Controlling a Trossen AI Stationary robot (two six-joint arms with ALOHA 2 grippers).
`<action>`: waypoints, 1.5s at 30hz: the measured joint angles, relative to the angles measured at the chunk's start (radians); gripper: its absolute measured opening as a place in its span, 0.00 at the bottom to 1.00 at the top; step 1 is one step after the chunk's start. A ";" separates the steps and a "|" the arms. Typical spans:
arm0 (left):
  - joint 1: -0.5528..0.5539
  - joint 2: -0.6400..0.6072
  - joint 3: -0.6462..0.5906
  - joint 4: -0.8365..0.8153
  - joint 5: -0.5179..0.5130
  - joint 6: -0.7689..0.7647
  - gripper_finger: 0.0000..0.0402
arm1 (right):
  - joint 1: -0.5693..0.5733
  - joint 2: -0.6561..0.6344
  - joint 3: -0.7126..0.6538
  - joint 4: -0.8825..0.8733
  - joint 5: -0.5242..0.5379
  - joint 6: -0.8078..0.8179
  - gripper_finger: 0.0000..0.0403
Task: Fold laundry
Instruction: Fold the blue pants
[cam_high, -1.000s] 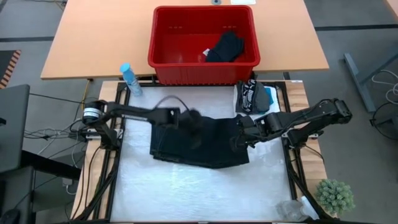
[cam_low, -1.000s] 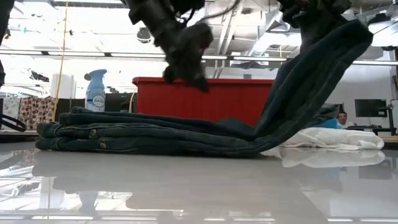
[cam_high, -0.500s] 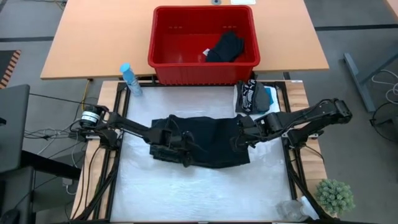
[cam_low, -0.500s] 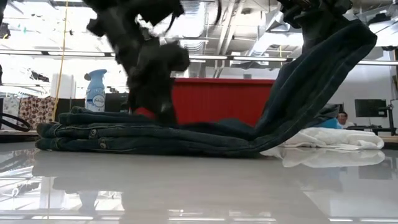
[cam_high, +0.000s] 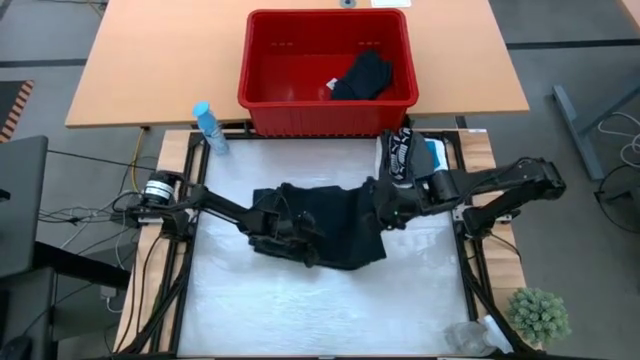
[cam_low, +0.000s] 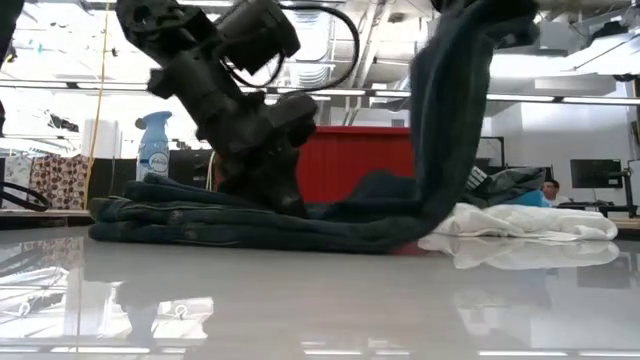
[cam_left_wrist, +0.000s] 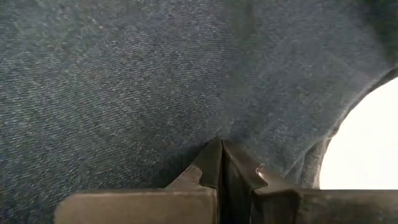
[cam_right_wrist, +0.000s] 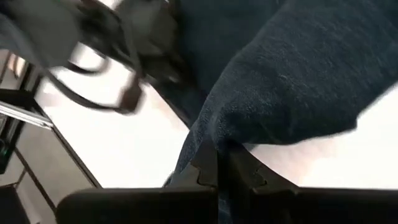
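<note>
A pair of dark blue jeans (cam_high: 335, 225) lies folded in a flat stack (cam_low: 220, 222) in the middle of the white table. Its right end (cam_low: 455, 120) is raised high and curves down to the stack. My left gripper (cam_high: 300, 237) is shut, with its tips down on the stack's top (cam_left_wrist: 186, 99). My right gripper (cam_high: 385, 210) is shut on the raised end; in the low view it is cut off by the picture's top edge. My left gripper presses its shut fingertips (cam_left_wrist: 221, 155) onto the top layer of the folded stack (cam_low: 290, 208), near its middle. It comes slanting down from the table's left. The stack lies flat on the table under it. My right gripper pinches a bunched fold of denim (cam_right_wrist: 214, 134) at the jeans' right end between its two fingers, slanting down from the table's right. That end is lifted clear and hangs steeply below the fingers, while the jeans' other part lies on the table.
A red slotted basket (cam_high: 262, 70) with a black garment (cam_high: 362, 75) stands on the wooden table beyond. A blue spray bottle (cam_high: 208, 127) is at the far left corner. Folded garments (cam_high: 408, 155) lie at the far right, a white one (cam_low: 530, 222) among them. A small plant (cam_high: 540, 315) stands near right.
My left gripper has come down from above onto the folded stack, rolling as it sank. My right gripper has risen and gone toward the table's left with the jeans' end, so the lifted part now stands steeper. The stack's left edge has slid a little to the right.
</note>
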 joint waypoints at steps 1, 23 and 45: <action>0.005 0.005 0.005 0.022 -0.002 0.000 0.00 | -0.011 0.000 0.006 0.003 0.000 -0.017 0.08; 0.147 0.035 0.240 0.167 0.060 0.150 0.00 | -0.037 -0.011 0.008 -0.051 -0.047 -0.074 0.08; 0.290 0.307 0.361 0.331 0.233 0.296 0.00 | 0.019 -0.012 0.010 -0.058 -0.052 0.003 0.07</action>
